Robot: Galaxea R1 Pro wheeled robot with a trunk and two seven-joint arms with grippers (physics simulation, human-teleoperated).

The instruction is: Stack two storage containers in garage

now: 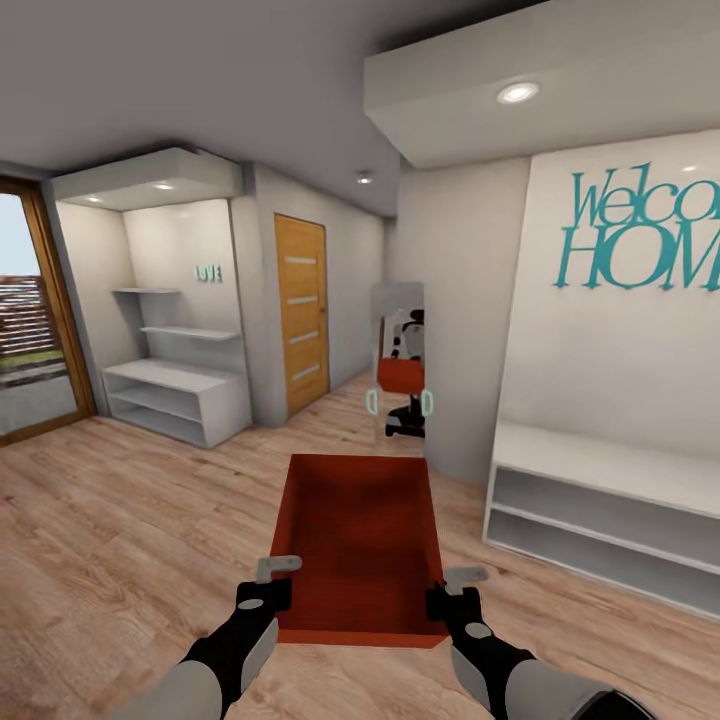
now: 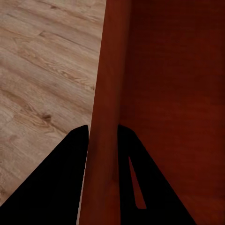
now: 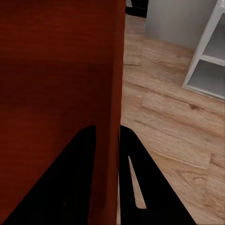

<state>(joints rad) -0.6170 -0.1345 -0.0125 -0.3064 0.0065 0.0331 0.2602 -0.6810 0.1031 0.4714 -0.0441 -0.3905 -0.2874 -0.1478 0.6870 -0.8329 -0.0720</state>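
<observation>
An orange-red storage container [image 1: 358, 540] is held in the air above the light wood-plank floor [image 1: 120, 520] of the living room, gripped at its side walls by the left gripper [image 1: 268, 585] and the right gripper [image 1: 452, 592]. In each wrist view a side wall is seen clamped between two dark fingers [image 2: 56, 187] [image 3: 70, 183] (one inside the bin, one outside), a detail not resolved in the head view. From the head, a light wooden door [image 1: 301, 315], white shelving [image 1: 175, 395] and a narrow wall mirror [image 1: 399, 360] reflecting the robot and container are seen.
</observation>
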